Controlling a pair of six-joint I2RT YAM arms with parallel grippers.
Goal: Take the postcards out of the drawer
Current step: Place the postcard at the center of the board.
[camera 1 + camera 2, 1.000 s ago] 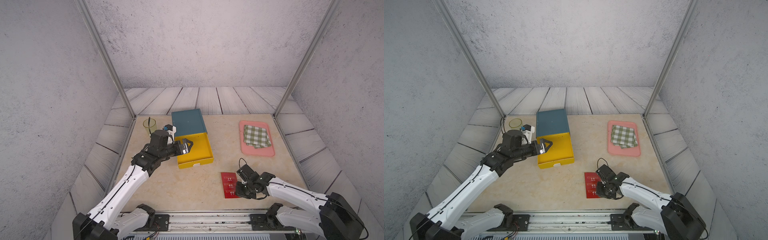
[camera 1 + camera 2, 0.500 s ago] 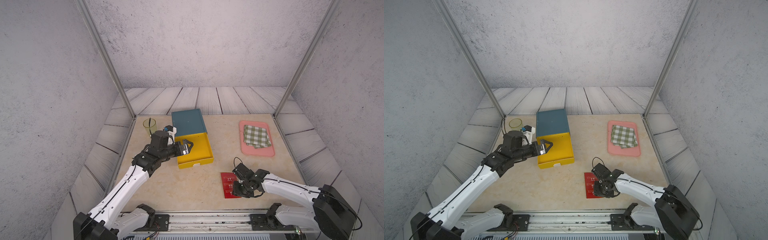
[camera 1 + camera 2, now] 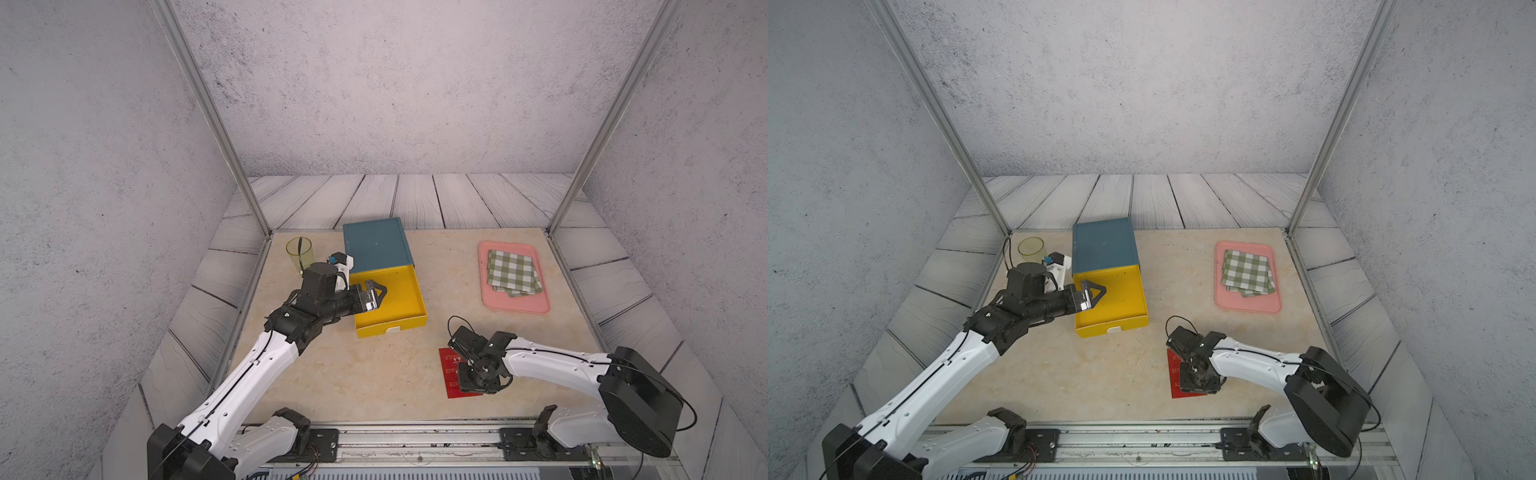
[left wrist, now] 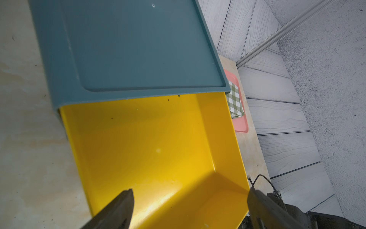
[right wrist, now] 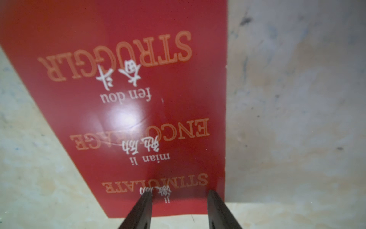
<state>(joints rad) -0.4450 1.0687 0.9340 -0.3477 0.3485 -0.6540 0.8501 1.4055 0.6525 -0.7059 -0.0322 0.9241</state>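
Observation:
A red postcard lies flat on the table near its front edge, seen in both top views [image 3: 450,372] [image 3: 1176,376]. My right gripper [image 5: 179,193] points down over the card's near end, open, its fingers apart above the card and nothing between them; the top views [image 3: 471,384] [image 3: 1196,386] show it hiding part of the card. The yellow drawer [image 3: 409,320] [image 4: 158,138] stands pulled out of the teal cabinet [image 3: 376,245] and looks bare inside. Over the drawer's left side hovers my left gripper [image 3: 380,291] [image 4: 190,191], wide open and holding nothing.
A pink tray [image 3: 515,306] with a folded green-and-white checked cloth [image 3: 513,272] sits at the back right. A clear glass cup [image 3: 299,253] stands left of the cabinet, behind my left arm. Metal frame posts rise at the table's back corners.
My right gripper's jaws have spread apart over the postcard and the wrist has shifted a little to the left. The left arm and the drawer have not moved.

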